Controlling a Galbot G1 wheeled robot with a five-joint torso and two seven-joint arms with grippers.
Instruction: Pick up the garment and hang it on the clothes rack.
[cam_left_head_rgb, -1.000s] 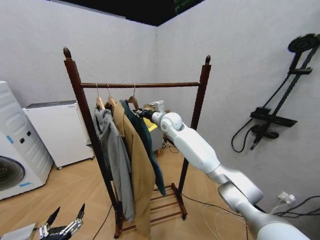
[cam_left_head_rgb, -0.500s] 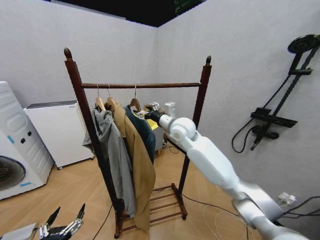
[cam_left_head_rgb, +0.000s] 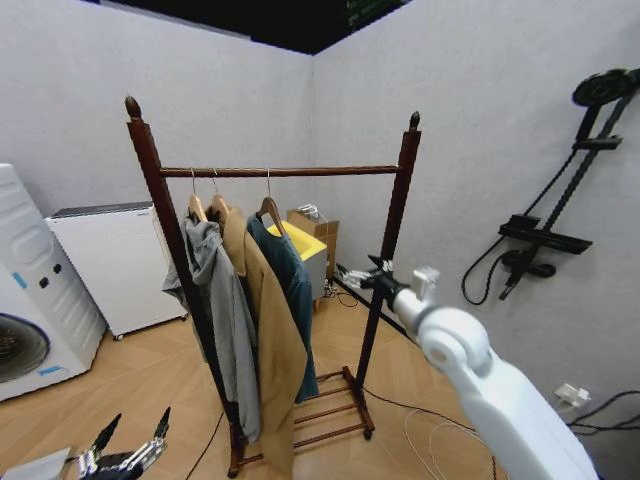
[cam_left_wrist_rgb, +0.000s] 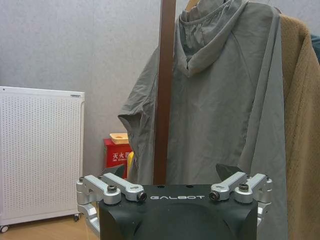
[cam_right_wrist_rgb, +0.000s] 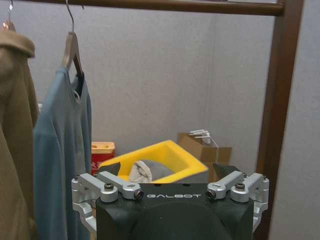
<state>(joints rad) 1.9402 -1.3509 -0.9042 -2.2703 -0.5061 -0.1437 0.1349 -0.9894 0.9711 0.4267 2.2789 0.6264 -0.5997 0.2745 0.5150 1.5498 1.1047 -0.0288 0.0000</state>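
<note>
Garment: the garment (cam_left_head_rgb: 290, 290) hangs on a hanger from the clothes rack (cam_left_head_rgb: 270, 171) rail, beside the tan coat (cam_left_head_rgb: 262, 330).
Handling: you can judge it light, limp and soft; it will sag and slide off a loose grip.
Hold point: take it at the hanger's neck, not the cloth.
Right gripper: the right gripper (cam_left_head_rgb: 352, 277) is near the rack's right post, jaws apart, empty.
Left gripper: the left gripper (cam_left_head_rgb: 128, 455) is parked low, jaws apart.

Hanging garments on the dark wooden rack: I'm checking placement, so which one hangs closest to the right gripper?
The dark teal-blue garment, last along the rail of the dark reddish-brown wooden rack, beside the tan coat; the grey hooded jacket hangs farthest from the open right gripper.
</note>
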